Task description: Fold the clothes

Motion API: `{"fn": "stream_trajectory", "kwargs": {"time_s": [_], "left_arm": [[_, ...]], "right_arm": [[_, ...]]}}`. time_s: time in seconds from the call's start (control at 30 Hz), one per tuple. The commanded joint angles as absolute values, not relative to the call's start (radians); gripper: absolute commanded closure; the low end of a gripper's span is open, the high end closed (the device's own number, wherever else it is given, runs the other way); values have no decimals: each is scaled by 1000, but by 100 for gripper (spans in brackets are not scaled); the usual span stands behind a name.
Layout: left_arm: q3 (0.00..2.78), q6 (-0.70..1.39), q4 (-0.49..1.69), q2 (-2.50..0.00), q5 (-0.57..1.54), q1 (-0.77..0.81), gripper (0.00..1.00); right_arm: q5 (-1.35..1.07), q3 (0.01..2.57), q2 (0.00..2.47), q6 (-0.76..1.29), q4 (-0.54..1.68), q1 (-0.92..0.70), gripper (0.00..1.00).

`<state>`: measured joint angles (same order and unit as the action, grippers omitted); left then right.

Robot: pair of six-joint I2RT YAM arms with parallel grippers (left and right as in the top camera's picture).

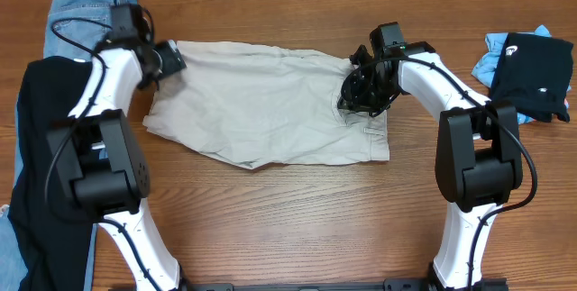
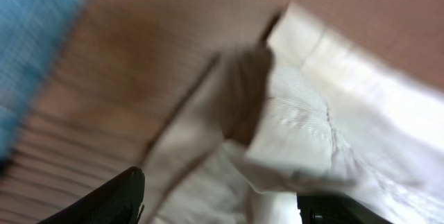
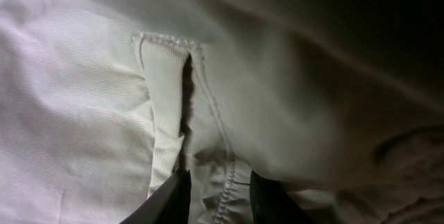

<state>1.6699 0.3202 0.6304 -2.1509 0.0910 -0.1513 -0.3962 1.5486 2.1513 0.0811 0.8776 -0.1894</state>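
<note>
Currently holding the right tool part open over the beige trousers, flat mid-frame on the surface, at their right end, likely to fold it over. Hovering the left tool, spread open, by their upper-left corner.

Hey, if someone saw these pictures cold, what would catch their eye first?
The beige trousers, spread wrinkled across the middle of the wooden table, with an arm at each end: the left tool open at the upper left corner, the right tool part open over the right end. Next, the piles: a dark garment over blue jeans on the left edge, a dark top on blue cloth at far right.
</note>
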Motion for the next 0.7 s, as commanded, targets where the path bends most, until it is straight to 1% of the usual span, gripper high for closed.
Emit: {"fn": "stream_trajectory", "kwargs": {"time_s": [0.0,0.23,0.43,0.57,0.67], "left_arm": [[1748,267,669,-2161,124,-141,28],[1738,247,741,-2164,123,-122,28],[1736,199,688,-2178,123,-121,29],[1736,170,642,-2193,122,-121,36],[1736,168,618,-2214,123,-121,46]], "right_arm": [[-307,1544,2153,81,888,-166,67],[-307,1544,2153,82,892,-166,67],[-307,1544,2153,82,895,-166,67],[-307,1544,2153,82,897,-166,67],[-307,1544,2153,82,899,-166,67]]}}
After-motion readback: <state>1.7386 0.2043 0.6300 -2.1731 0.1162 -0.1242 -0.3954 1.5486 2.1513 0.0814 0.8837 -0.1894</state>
